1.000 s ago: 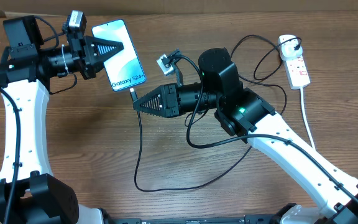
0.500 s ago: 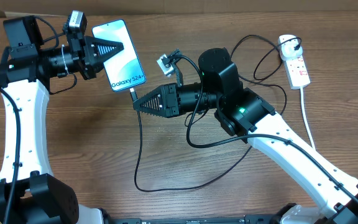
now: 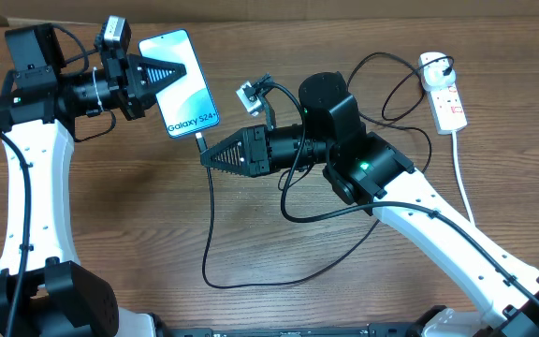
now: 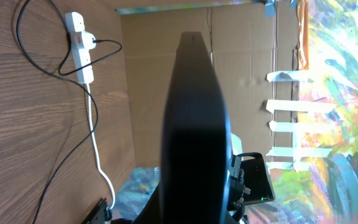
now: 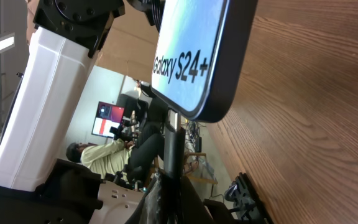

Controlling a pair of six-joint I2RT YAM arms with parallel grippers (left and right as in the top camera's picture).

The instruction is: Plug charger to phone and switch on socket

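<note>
left gripper has its jaws together, clamped on the phone, which sits tilted up off the bench with the screen facing up. right gripper has its jaws closed on the charger right at the connector tip, just ahead of its jaws and touching the phone's bottom edge. in the right wrist view the tip meets the phone's port edge and is still outside the port, not seated. so the plug-in step is not yet done. the socket lies well off behind the right jaws, far side of the bench, with the charger's plug in it and nothing touching it. switch state cannot be told, so i judge the switching-on step is not yet done.
</note>
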